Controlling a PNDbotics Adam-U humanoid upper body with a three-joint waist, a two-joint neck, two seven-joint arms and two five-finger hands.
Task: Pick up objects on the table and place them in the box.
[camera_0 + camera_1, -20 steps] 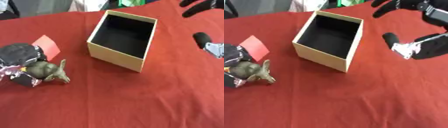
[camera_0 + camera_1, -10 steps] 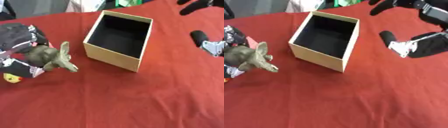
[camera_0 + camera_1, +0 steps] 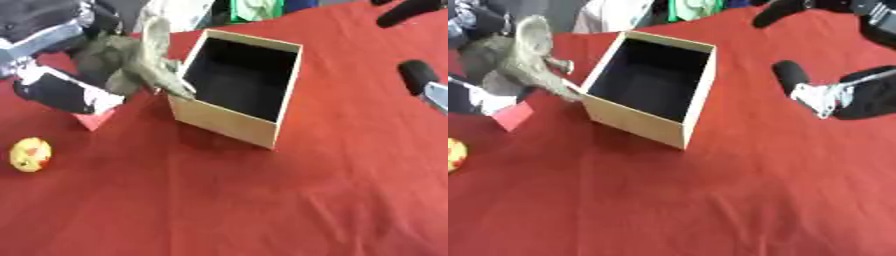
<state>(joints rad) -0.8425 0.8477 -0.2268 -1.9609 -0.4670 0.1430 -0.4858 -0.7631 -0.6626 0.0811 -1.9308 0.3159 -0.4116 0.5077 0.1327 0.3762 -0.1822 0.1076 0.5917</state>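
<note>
An open tan cardboard box (image 3: 231, 121) with a dark inside stands on the red table. My left hand (image 3: 54, 30) is shut on a grey-green dinosaur toy (image 3: 136, 57), held in the air just left of the box's left wall, its head near the rim. Below the hand, a red block (image 3: 94, 119) lies on the table, partly hidden. A small yellow ball with red marks (image 3: 30, 154) rests at the left edge. My right hand (image 3: 846, 85) hovers open to the right of the box, holding nothing.
The red cloth (image 3: 262, 210) covers the whole table, with wide room in front of the box. Cloth and other items lie beyond the far edge (image 3: 249, 7).
My left hand has lifted the dinosaur toy up and toward the box's left wall. The yellow ball has come into sight where the hand was. The right hand has hardly moved.
</note>
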